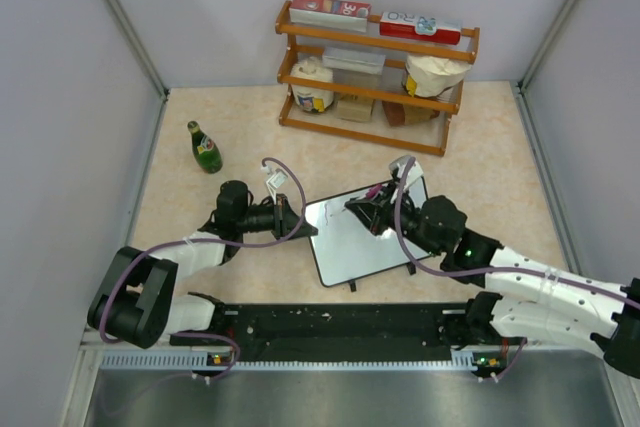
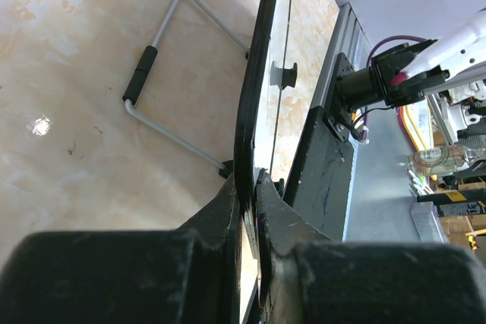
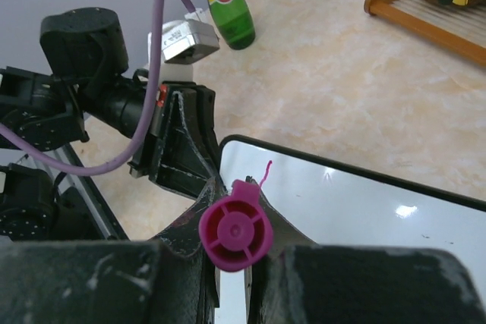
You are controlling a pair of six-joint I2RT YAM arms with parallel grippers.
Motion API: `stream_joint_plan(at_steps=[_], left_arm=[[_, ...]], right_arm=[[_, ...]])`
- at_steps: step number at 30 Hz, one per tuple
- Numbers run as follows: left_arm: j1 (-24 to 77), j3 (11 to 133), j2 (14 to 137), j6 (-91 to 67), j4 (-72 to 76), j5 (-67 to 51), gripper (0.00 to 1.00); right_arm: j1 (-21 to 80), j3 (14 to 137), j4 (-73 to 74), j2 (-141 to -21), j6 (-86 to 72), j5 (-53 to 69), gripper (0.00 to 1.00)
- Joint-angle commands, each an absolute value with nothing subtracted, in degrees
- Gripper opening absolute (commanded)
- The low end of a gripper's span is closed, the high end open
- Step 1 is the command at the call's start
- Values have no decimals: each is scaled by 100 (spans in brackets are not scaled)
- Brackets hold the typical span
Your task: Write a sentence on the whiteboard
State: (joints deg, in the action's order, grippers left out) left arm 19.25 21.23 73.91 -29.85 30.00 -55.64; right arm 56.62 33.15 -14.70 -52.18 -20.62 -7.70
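Left claw pinches whiteboard edge; right claw grips marker above it.

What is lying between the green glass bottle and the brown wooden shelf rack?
Only bare beige marbled tabletop; the top view shows nothing between the green glass bottle and the brown wooden shelf rack.

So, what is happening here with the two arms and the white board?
The left gripper is shut on the edge of the whiteboard, which rests on the table. The right gripper is shut on a pink marker, tip down at the board's far part. Only a short pink stroke shows beside the marker. The rest of the board in view is blank, so the writing has barely begun.
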Motion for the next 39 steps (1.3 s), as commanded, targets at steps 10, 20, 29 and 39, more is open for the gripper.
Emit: stream_joint_plan(at_steps=[10,20,29,39], left_arm=[[1942,2145,7471,-2522,2953,-5282,0],[1951,2145,7488,-2505,2927,-5256,0],[1951,2145,7506,-2496,2918,-5247,0],[1942,2145,7515,-2505,2927,-5265,0]], right_arm=[[5133,3771,-1600,-5247,-2347,-115,0],[5142,4008,-1837,-5862,-2092,-123,0],[5186,4131,-1951,-6257,-2057,-387,0],[5212,4025,-2101,-6390,-2127,-764,0]])
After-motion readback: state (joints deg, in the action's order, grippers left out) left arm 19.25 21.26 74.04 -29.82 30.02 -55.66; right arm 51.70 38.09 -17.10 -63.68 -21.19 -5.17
